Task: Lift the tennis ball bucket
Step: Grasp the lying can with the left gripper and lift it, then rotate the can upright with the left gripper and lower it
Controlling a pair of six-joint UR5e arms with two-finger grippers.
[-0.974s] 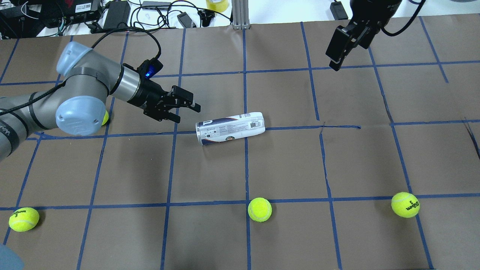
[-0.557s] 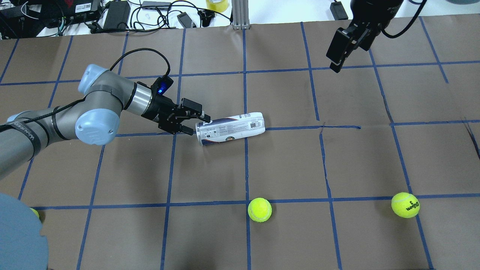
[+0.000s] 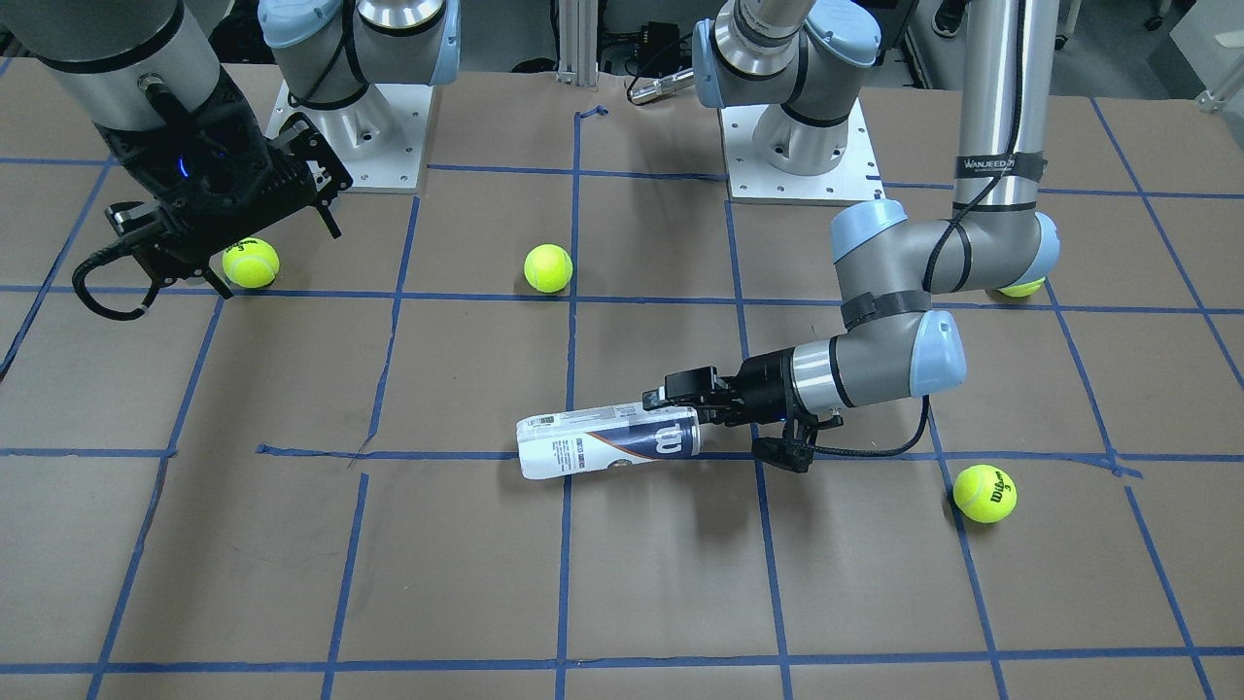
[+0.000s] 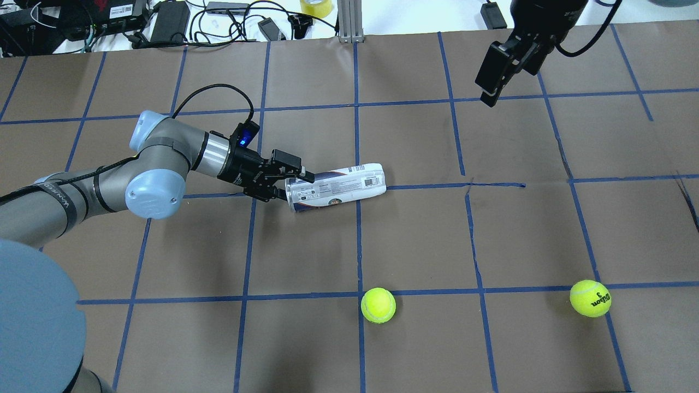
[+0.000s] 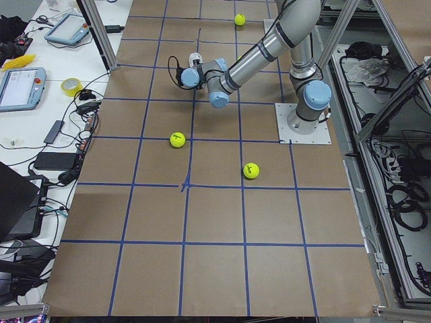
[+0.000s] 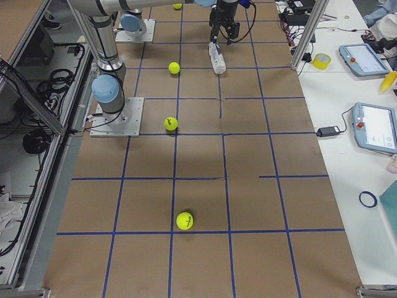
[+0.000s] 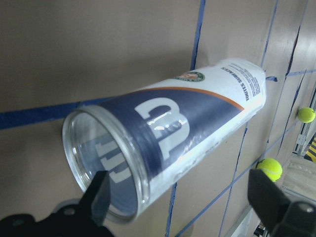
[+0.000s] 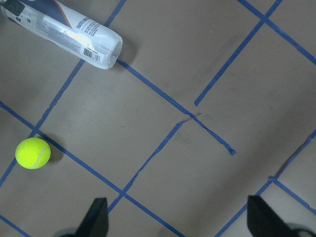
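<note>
The tennis ball bucket (image 4: pixel 336 185) lies on its side mid-table, a clear can with a white and navy label and a white "W" (image 3: pixel 607 442). Its open metal-rimmed mouth (image 7: pixel 106 163) faces my left gripper (image 4: pixel 293 188). That gripper is open and low at the mouth end. One finger (image 7: pixel 98 197) is right at the rim and the other finger (image 7: pixel 266 197) stands outside the can wall. I cannot tell whether they touch it. My right gripper (image 4: pixel 491 82) is open and empty, high over the far right of the table (image 8: pixel 180 217).
Yellow-green tennis balls lie around: one (image 4: pixel 378 305) in front of the bucket, one (image 4: pixel 590 298) at the near right, one (image 3: pixel 984 493) on the far side of my left arm. Cables and boxes (image 4: pixel 164 22) line the far table edge.
My left arm has swung right and lower, bringing its open gripper from beside the bucket up to its mouth end. The bucket and the right arm have not moved.
</note>
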